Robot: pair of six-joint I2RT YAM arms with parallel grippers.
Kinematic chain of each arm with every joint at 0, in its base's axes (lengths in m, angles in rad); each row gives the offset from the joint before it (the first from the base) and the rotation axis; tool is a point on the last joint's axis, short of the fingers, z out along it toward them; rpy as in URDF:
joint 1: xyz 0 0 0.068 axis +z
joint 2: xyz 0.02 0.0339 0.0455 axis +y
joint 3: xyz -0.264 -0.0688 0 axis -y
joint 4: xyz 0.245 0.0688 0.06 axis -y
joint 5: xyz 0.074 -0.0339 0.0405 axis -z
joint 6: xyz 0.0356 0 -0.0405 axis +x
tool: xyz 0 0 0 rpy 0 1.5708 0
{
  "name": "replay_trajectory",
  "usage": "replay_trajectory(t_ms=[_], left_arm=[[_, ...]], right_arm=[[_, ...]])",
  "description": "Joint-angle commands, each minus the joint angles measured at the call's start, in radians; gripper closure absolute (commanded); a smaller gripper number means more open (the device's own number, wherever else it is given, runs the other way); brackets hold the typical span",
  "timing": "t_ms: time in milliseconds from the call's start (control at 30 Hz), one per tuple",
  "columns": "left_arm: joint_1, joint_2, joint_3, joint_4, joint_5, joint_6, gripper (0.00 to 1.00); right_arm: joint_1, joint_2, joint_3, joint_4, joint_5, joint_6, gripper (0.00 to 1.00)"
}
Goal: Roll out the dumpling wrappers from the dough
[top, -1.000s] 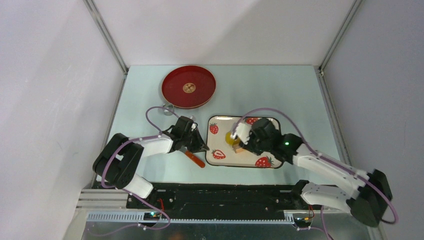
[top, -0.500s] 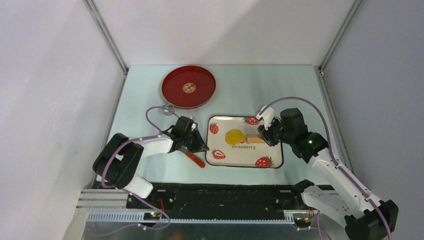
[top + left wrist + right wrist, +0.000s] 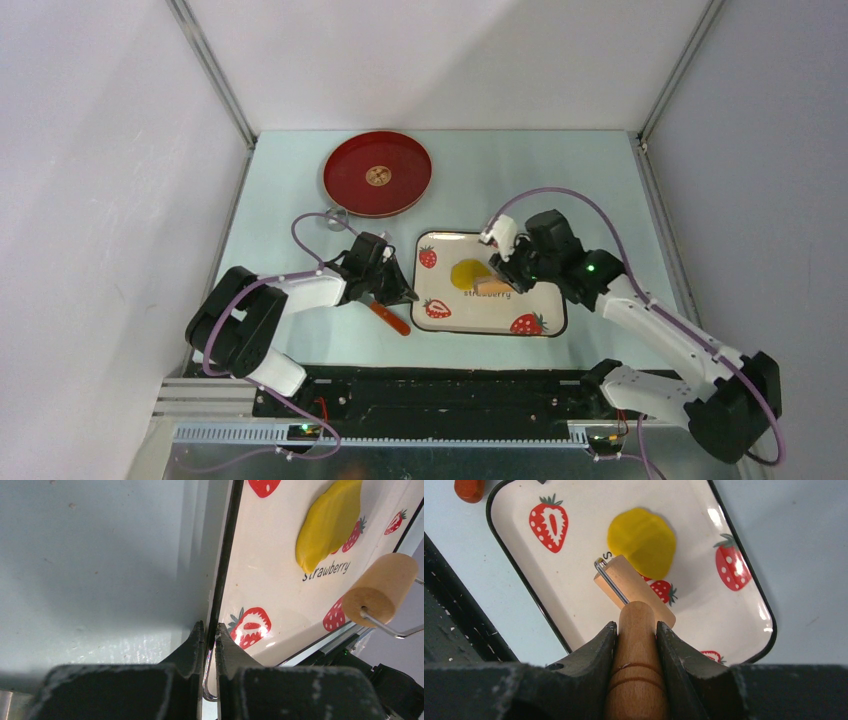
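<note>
The dough (image 3: 466,273) is a flattened yellow patch on the strawberry-printed tray (image 3: 480,312), also seen in the left wrist view as dough (image 3: 327,525) and in the right wrist view as dough (image 3: 641,540). My right gripper (image 3: 636,626) is shut on the wooden handle of the roller (image 3: 634,587). The roller's tan drum (image 3: 493,287) lies just right of the dough, at its edge. My left gripper (image 3: 210,627) is shut on the tray's left rim (image 3: 222,580). No dumpling wrappers are in view.
A red round plate (image 3: 377,174) sits at the back left, with a small metal ring (image 3: 335,215) in front of it. An orange-handled tool (image 3: 392,320) lies on the table just left of the tray, below the left gripper (image 3: 400,290).
The right gripper drew the roller rightward off the dough, leaving it flattened, then came back left to the dough's edge. The left arm has not moved.
</note>
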Motion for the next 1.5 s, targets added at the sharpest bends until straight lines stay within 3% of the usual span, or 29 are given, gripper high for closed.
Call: replay_trajectory(t_ms=[0,433,800,1467], left_arm=[[0.017,0.031,-0.037,-0.088,-0.121,0.011,1.00],[0.018,0.033,-0.037,-0.088,-0.122,0.014,1.00],[0.017,0.032,-0.037,-0.088,-0.121,0.015,1.00],[0.017,0.032,-0.038,-0.088,-0.121,0.013,1.00]], right_arm=[[0.077,0.088,0.116,0.070,0.104,-0.045,1.00],[0.181,0.337,0.290,0.098,0.220,-0.111,1.00],[0.195,0.479,0.294,0.057,0.153,-0.089,1.00],[0.182,0.314,-0.066,0.025,0.031,-0.017,1.00]])
